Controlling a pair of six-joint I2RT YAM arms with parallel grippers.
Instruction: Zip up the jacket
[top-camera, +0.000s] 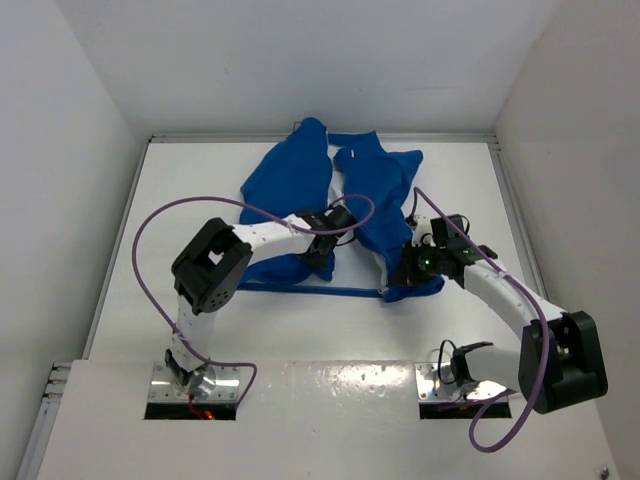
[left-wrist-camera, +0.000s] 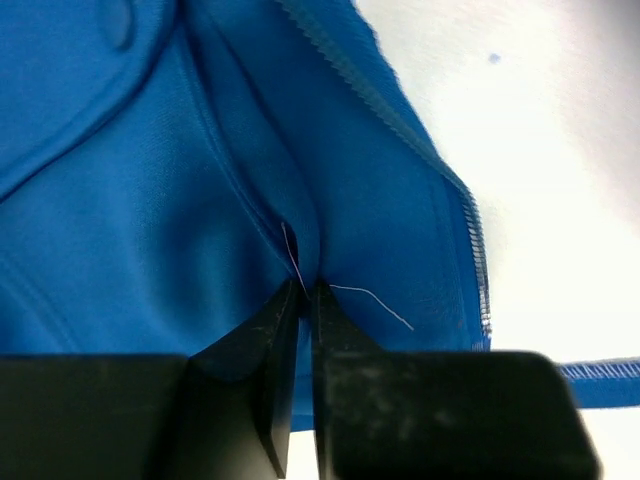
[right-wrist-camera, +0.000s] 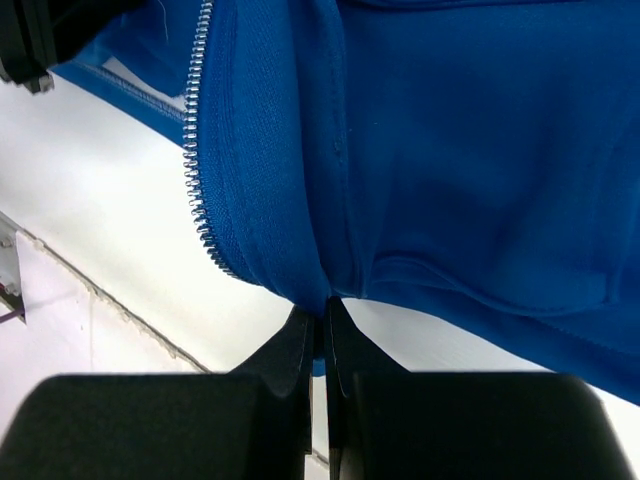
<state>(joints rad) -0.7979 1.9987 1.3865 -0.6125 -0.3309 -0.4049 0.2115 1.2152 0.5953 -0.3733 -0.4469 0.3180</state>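
The royal-blue jacket lies open on the white table, its two front panels spread apart. My left gripper is shut on a fold of the left panel's fabric, near the silver zipper teeth along that panel's edge. My right gripper is shut on the bottom hem of the right panel, just right of its zipper teeth. A thin blue hem strip stretches between the two grippers.
White walls close in the table on the left, right and back. Purple cables loop from both arms. A raised white ledge with the arm bases lies at the near edge.
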